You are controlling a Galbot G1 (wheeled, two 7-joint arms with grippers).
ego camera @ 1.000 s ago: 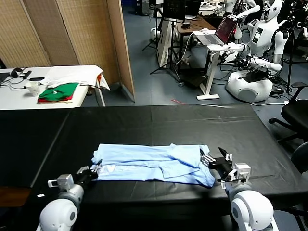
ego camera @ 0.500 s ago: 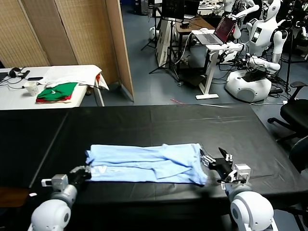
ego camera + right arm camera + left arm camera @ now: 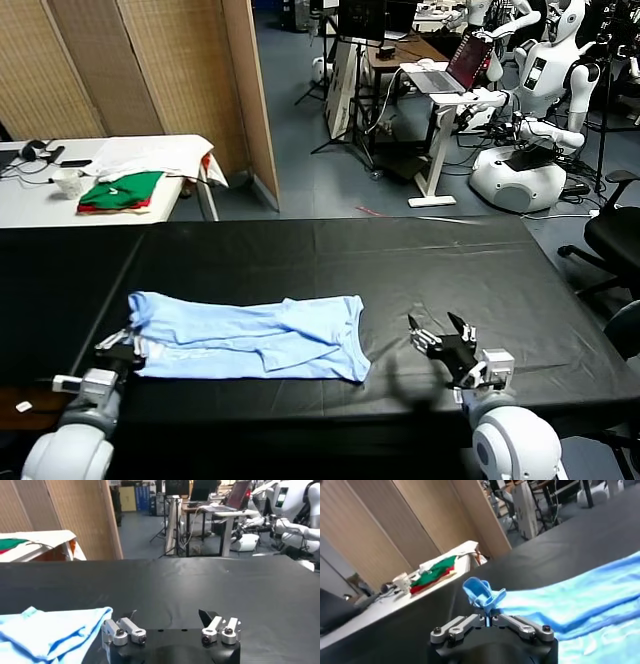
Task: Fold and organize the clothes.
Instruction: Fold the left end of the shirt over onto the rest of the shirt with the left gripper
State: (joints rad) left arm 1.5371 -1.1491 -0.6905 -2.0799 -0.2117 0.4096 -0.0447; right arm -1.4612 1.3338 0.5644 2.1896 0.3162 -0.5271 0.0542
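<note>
I had one T-shirt (image 3: 245, 337) on the black table (image 3: 420, 270) — pale light-blue, lying flat and rumpled along the near edge, toward the table's left end. White lettering showed faintly near its left end. My left gripper (image 3: 128, 343) sat at the shirt's left end, close to the near-left corner, jaws pinched together on a bunched fold of the blue fabric; the left wrist view showed that fold (image 3: 482, 594) standing up between the closed fingers. My right gripper (image 3: 443, 337) hovered near the near edge, to the right of the shirt and apart from it, its two fingers (image 3: 122, 630) spread wide with nothing between them. Beyond the table's far-left corner stood one white side table (image 3: 30, 195) carrying one green-and-red folded stack (image 3: 122, 191) and one white cloth (image 3: 150, 155).
</note>
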